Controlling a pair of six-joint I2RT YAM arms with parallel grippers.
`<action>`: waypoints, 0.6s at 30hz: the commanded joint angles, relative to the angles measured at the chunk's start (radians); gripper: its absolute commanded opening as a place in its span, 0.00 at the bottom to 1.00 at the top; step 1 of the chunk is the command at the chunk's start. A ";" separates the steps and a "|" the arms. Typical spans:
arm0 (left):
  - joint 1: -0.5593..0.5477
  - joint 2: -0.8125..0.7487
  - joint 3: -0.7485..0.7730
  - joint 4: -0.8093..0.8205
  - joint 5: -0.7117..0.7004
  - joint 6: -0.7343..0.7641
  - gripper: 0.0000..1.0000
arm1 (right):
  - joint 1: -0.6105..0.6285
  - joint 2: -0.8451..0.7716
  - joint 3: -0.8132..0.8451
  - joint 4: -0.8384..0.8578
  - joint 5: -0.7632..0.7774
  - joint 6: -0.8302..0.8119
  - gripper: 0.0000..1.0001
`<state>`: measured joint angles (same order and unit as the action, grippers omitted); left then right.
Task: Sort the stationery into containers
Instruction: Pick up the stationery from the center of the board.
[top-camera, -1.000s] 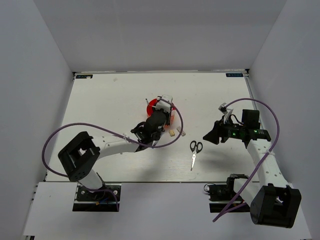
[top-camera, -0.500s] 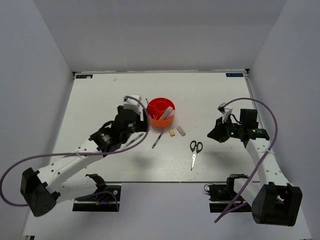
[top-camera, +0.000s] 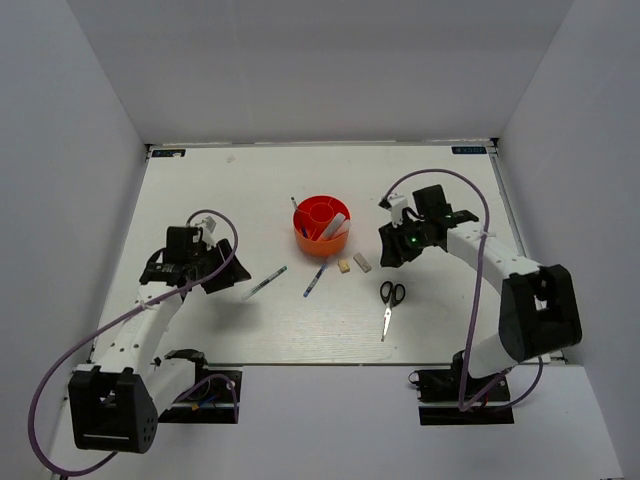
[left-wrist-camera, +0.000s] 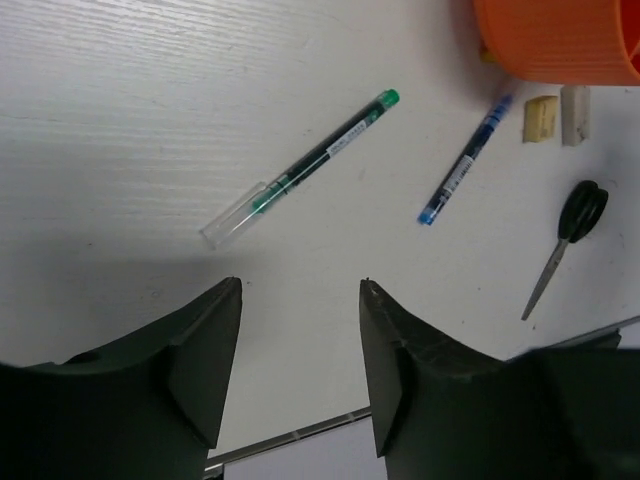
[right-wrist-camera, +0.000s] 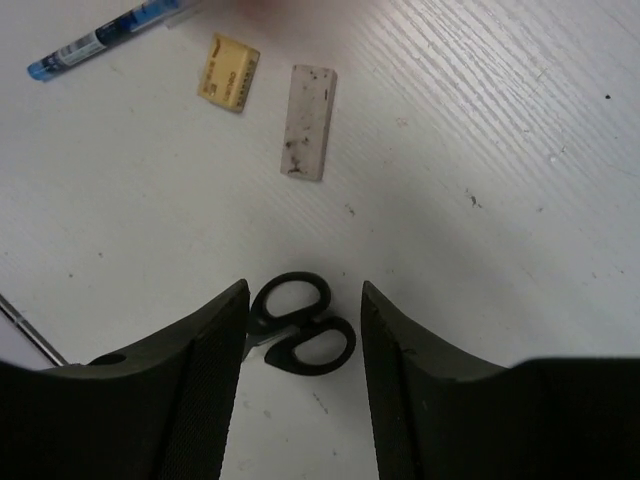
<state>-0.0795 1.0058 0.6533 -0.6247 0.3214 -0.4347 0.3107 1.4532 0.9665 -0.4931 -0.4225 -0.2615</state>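
Black-handled scissors (right-wrist-camera: 300, 338) lie flat on the worktop (right-wrist-camera: 480, 150), handles showing between my right jaws, which are spread and grip nothing. Beige eraser (right-wrist-camera: 228, 72) and whitish eraser (right-wrist-camera: 307, 122) just beyond, side by side. Left jaws spread too, empty. Green pen (left-wrist-camera: 310, 165) just ahead, blue pen (left-wrist-camera: 462, 165) beside it, orange organizer (left-wrist-camera: 555, 40) past both.

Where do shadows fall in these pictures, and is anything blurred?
Top external: even light, a soft shadow near the green pen. Left wrist: a shadow darkens the table below that pen; pen sharp. Right wrist: scissors and white eraser sharp, no glare.
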 joint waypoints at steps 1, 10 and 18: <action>0.024 -0.041 0.008 0.019 0.123 0.007 0.64 | 0.044 0.083 0.054 0.053 0.091 0.060 0.52; 0.027 -0.096 -0.011 0.005 0.100 0.022 0.68 | 0.139 0.236 0.080 0.230 0.152 0.133 0.54; 0.029 -0.104 -0.015 -0.003 0.102 0.028 0.68 | 0.220 0.279 0.049 0.362 0.243 0.142 0.54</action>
<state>-0.0593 0.9237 0.6453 -0.6250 0.4046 -0.4191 0.4995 1.7245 1.0050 -0.2409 -0.2333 -0.1329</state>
